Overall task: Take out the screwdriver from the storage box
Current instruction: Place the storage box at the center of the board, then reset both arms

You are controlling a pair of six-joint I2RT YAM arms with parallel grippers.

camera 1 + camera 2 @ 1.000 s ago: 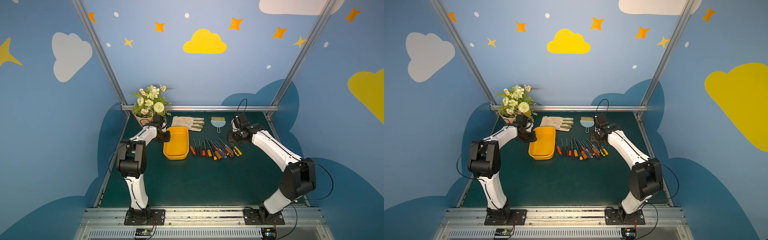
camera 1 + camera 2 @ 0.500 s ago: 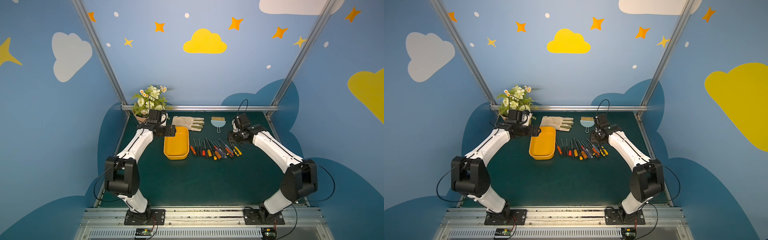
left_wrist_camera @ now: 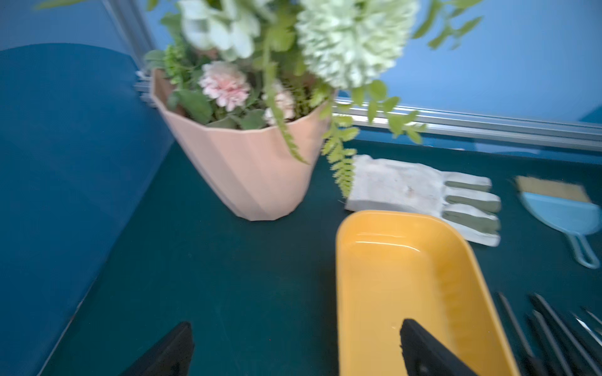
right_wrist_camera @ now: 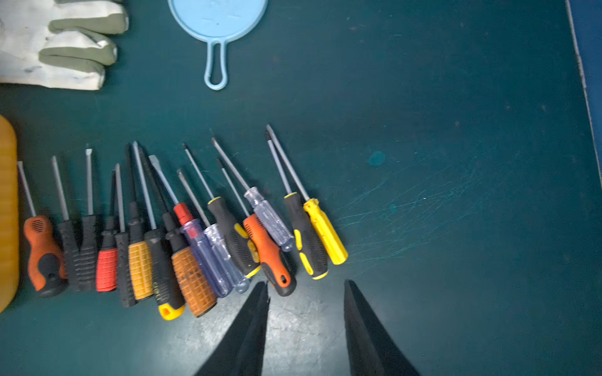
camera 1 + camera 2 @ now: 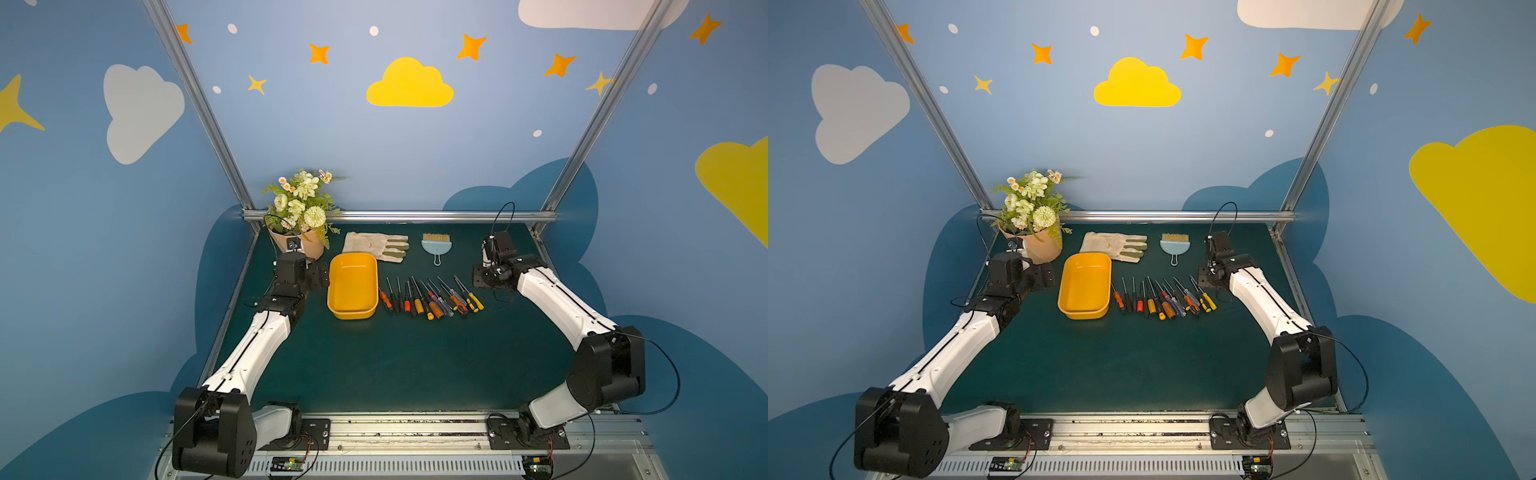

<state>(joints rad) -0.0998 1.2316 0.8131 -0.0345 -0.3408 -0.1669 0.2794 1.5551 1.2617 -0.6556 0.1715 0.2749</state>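
Plainly, the storage box [image 5: 352,286] sits toward the back of the dark green mat [image 5: 415,365], between the left gripper [image 3: 294,325] and the row of screwdrivers [image 4: 182,234]. It is a yellow-orange plastic tub, rectangular with rounded corners and low walls, and in both top views we see its glossy floor from wall to wall. The screwdrivers lie on the mat just beside it, side by side, steel shafts toward the back wall. Their handles are ribbed black rubber, clear plastic, and orange, red and yellow grips. The left gripper stands at the box's other long side, its black fingers [image 3: 423,351] spread wide with nothing between them. The right gripper [image 4: 306,283] hangs over the mat near the yellow-handled end of the row, jaws partly apart, gripping nothing. Behind the box, a peach faceted flower pot [image 3: 254,169] holds pale green, white and pink flowers [image 3: 355,39]. Beside it lie a coarse beige glove [image 5: 376,246] and a light blue brush [image 5: 436,247] with tan bristles.
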